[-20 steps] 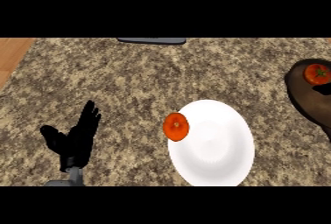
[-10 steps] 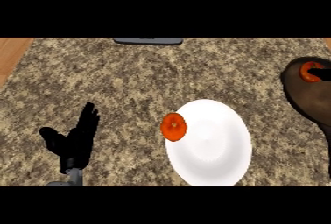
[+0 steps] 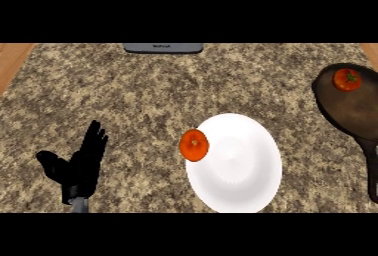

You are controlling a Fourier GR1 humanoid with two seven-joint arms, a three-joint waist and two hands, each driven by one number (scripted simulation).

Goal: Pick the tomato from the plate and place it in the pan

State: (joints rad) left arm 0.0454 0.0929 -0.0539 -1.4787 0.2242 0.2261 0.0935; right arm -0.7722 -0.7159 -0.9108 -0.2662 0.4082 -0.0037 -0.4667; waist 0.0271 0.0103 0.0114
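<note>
From the head view, the white plate (image 3: 235, 165) sits on the speckled granite counter (image 3: 148, 100) and serves as the anchor for everything else. One tomato (image 3: 194, 145) rests at the plate's left rim, overlapping the edge, so part of it hangs over the counter. Up and to the right of the plate, well apart from it, lies a dark pan (image 3: 351, 107) with its handle (image 3: 371, 165) running down along the right edge of the view, passing beside the plate's right side without touching it. A second tomato (image 3: 347, 80), with a small green stem showing, sits inside the pan near its far rim.

To the left of the plate, with a wide stretch of bare counter between them, the left hand (image 3: 83, 165) stands open, its fingers straight and pointing away from the robot, the thumb spread off to the left. It holds nothing and touches neither the plate nor the tomato. The right hand does not show here.

Far beyond the plate, at the counter's back edge, lies a flat grey object (image 3: 163, 48) that I cannot identify.
</note>
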